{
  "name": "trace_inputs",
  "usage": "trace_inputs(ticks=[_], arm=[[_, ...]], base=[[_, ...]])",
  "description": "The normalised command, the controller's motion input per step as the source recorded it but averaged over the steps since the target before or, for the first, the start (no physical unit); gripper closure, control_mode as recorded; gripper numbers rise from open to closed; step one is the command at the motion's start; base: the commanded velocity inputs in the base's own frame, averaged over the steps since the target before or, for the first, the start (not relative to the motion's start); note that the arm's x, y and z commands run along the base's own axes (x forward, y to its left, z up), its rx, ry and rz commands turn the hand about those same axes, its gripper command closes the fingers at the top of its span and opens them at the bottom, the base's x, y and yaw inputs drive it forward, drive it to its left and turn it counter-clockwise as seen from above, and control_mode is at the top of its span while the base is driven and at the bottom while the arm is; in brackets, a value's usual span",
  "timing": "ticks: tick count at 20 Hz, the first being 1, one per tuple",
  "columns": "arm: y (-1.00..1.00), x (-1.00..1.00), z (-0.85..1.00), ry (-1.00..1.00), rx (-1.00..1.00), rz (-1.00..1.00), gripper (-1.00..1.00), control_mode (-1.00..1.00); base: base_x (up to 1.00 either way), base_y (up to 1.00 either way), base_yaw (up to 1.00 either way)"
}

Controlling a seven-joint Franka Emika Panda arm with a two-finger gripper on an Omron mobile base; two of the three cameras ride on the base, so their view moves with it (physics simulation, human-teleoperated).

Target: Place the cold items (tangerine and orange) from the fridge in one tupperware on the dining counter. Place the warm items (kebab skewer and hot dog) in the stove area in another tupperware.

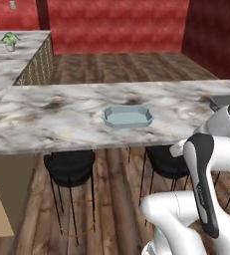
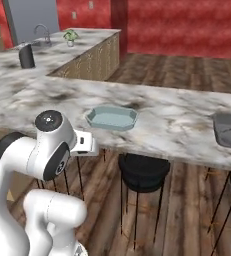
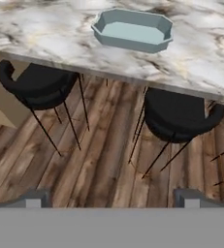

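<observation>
A light blue tupperware stands empty near the middle of the marble dining counter. A dark grey tupperware sits on the same counter farther right, cut off by the frame edge. My gripper hangs open in front of the counter, higher than its top and above the floor, with nothing between its fingers. The tangerine, orange, kebab skewer and hot dog are out of view.
Two black stools stand under the counter's front edge over the wood floor. A side counter on the left carries a small potted plant, a dark canister and a sink tap. Red walls close the back.
</observation>
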Motion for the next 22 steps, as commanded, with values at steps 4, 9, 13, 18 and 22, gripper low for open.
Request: trace_inputs(ticks=[4,9,13,18,22], arm=[[0.0,0.0,0.0,0.0,0.0,0.0,-1.0,1.0],[0.0,0.0,0.0,0.0,0.0,0.0,-1.0,1.0],[0.0,0.0,0.0,0.0,0.0,0.0,-1.0,1.0],[0.0,0.0,0.0,0.0,0.0,0.0,-1.0,1.0],[0.0,0.0,0.0,0.0,0.0,0.0,-1.0,1.0]], base=[[0.0,1.0,-0.06],[0.0,1.0,-0.08],[0.0,1.0,-0.07],[0.0,1.0,0.0],[-0.02,1.0,0.0]])
